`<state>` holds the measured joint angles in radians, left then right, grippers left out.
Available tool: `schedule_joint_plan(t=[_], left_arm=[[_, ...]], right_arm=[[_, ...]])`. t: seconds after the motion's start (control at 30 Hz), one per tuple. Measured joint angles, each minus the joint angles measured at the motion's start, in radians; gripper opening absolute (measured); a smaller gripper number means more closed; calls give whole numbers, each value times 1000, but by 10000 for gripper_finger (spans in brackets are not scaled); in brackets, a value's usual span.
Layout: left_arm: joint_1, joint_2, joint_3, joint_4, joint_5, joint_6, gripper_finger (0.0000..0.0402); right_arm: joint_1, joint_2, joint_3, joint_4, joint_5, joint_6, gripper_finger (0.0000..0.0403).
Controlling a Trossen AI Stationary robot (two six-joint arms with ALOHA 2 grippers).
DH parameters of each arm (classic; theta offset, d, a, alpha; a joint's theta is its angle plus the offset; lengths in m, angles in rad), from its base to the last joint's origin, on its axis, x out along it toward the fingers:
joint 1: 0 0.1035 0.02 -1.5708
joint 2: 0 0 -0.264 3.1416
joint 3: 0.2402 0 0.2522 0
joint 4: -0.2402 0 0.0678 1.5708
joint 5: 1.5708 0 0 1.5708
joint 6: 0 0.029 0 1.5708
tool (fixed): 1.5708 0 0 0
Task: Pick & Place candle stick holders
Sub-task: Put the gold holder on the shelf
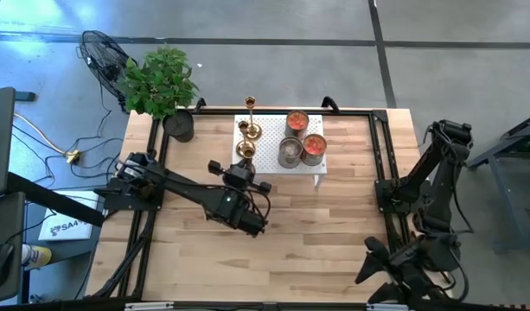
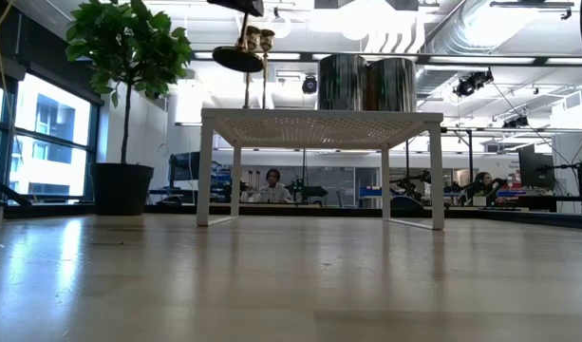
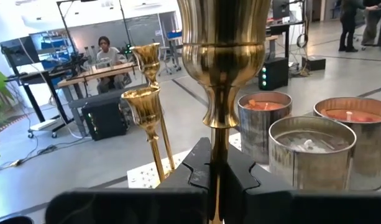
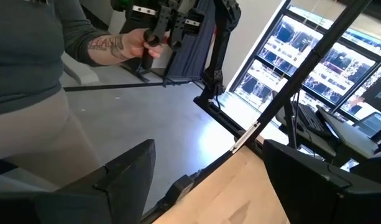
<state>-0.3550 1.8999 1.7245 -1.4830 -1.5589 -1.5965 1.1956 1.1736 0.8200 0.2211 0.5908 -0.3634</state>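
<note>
High view: left gripper (image 1: 245,164) at the white perforated stand (image 1: 266,128), held candlestick (image 1: 245,150) on its 7 o'clock corner; two more candlesticks (image 1: 250,121) toward 12. Left arm reaches in from 9; right arm folded at 4.

Low view: held base hangs above stand level.

Left wrist view: fingers (image 3: 199,165) clamped on upright stem.

Right wrist view: right gripper (image 4: 209,174) gapes, empty.

Three shiny gold-brass candle stick holders stand upright in a line at the left side of the white perforated stand. The tallest, thin-stemmed one (image 1: 250,105) is farthest, a shorter one (image 1: 244,128) stands just before it, and the nearest, wide-cupped one (image 1: 245,149) is lifted clear, its stem clamped.
</note>
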Motion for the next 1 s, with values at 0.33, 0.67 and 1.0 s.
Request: schedule_joint_plan(t=[0.33, 0.67, 1.0], left_arm=[[45, 0, -1, -6, -11, 2, 3], [-32, 0, -1, 138, -11, 174, 3], [-152, 0, 0, 499, 174, 771, 3]], right_arm=[[-33, 0, 0, -2, -49, 8, 291], [-38, 0, 0, -24, -49, 26, 291], [-38, 0, 0, -27, -49, -3, 291]])
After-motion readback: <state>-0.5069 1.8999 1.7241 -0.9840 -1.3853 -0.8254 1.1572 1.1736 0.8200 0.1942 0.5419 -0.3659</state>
